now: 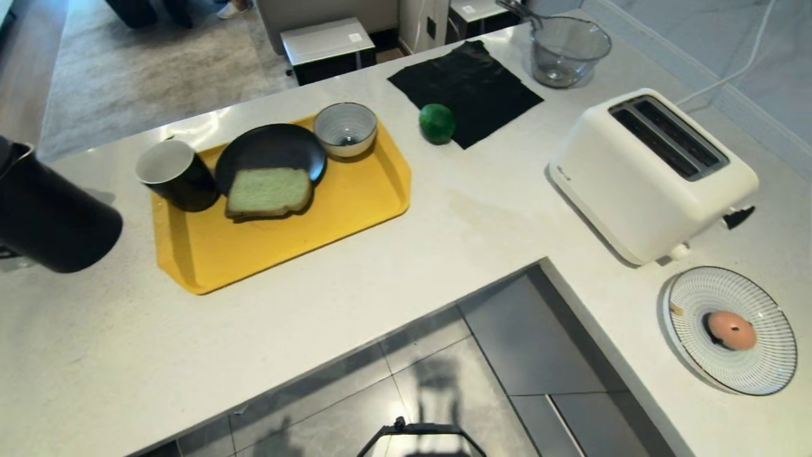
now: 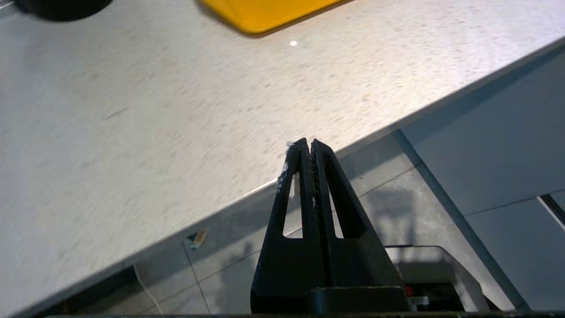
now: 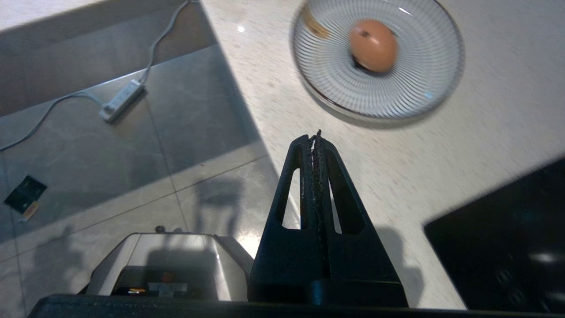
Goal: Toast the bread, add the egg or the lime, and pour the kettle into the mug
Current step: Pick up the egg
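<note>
The bread (image 1: pixel 269 192) lies half on a black plate (image 1: pixel 269 152) on the yellow tray (image 1: pixel 355 197), with the mug (image 1: pixel 176 174) at the tray's left end. The black kettle (image 1: pixel 47 212) stands at the far left. The lime (image 1: pixel 436 123) rests by a black cloth (image 1: pixel 466 89). The egg (image 1: pixel 731 330) (image 3: pixel 373 45) sits on a striped plate (image 1: pixel 771 362) (image 3: pixel 423 84) near the white toaster (image 1: pixel 647 174). Neither arm shows in the head view. My left gripper (image 2: pixel 308 142) is shut and empty, hanging over the counter's front edge. My right gripper (image 3: pixel 314 138) is shut and empty, short of the egg's plate.
A striped bowl (image 1: pixel 346 129) stands on the tray's back corner. A clear glass bowl (image 1: pixel 566 49) is at the back by the cloth. The counter (image 1: pixel 444 241) is L-shaped around a tiled floor gap. A power strip (image 3: pixel 121 95) lies on the floor.
</note>
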Available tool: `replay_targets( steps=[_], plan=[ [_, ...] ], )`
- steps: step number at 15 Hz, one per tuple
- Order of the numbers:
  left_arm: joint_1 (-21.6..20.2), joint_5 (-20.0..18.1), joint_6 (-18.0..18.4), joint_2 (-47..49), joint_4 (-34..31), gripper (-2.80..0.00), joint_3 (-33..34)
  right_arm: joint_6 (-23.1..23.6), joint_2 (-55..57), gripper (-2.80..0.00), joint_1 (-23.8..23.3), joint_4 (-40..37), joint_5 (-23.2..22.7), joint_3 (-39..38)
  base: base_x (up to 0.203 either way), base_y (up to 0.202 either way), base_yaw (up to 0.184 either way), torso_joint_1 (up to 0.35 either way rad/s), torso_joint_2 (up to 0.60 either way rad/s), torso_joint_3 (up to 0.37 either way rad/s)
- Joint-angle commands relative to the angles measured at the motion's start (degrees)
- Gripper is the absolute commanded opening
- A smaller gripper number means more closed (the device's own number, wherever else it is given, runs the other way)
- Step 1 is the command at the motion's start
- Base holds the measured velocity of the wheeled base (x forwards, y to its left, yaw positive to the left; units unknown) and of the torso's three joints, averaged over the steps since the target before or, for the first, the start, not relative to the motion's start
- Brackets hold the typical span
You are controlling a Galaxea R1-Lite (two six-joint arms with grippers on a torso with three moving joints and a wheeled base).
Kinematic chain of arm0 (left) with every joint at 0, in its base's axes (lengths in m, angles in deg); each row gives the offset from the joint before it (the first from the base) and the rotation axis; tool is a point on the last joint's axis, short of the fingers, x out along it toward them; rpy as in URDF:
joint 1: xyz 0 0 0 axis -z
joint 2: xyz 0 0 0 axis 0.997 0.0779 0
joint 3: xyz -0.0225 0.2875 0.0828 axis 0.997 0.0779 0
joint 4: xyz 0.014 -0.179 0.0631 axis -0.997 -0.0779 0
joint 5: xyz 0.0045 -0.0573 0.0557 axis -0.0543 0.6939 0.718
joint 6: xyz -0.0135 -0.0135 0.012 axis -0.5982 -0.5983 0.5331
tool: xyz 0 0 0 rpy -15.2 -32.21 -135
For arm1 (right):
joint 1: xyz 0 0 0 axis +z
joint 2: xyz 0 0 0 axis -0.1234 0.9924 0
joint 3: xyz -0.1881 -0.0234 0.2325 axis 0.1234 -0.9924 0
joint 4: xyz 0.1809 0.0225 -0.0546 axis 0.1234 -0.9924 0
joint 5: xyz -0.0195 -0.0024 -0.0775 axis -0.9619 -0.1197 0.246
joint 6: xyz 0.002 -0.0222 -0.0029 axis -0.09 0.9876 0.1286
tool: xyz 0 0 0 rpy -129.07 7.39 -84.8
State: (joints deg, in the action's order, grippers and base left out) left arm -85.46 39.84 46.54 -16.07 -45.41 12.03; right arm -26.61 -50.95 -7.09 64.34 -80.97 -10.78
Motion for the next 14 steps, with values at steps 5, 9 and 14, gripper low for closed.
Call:
replay_targets(
  steps=[5, 9, 14],
  plan=[
    [0.01, 0.00, -0.02, -0.04, 0.03, -2.80, 0.88, -0.03, 0.13, -2.80, 0.00, 0.02, 0.00, 0.00, 0.002, 0.007, -0.174, 0.002, 0.00, 0.001],
    [0.01, 0.00, -0.02, -0.04, 0.03, -2.80, 0.88, 0.06, 0.13, -2.80, 0.00, 0.04, 0.00, 0.00, 0.003, 0.008, -0.170, 0.002, 0.00, 0.005],
    [0.01, 0.00, -0.02, -0.04, 0.03, -2.80, 0.88, 0.06, 0.13, -2.80, 0.00, -0.04, 0.00, 0.00, 0.000, 0.001, -0.044, 0.001, 0.00, 0.002]
  ],
)
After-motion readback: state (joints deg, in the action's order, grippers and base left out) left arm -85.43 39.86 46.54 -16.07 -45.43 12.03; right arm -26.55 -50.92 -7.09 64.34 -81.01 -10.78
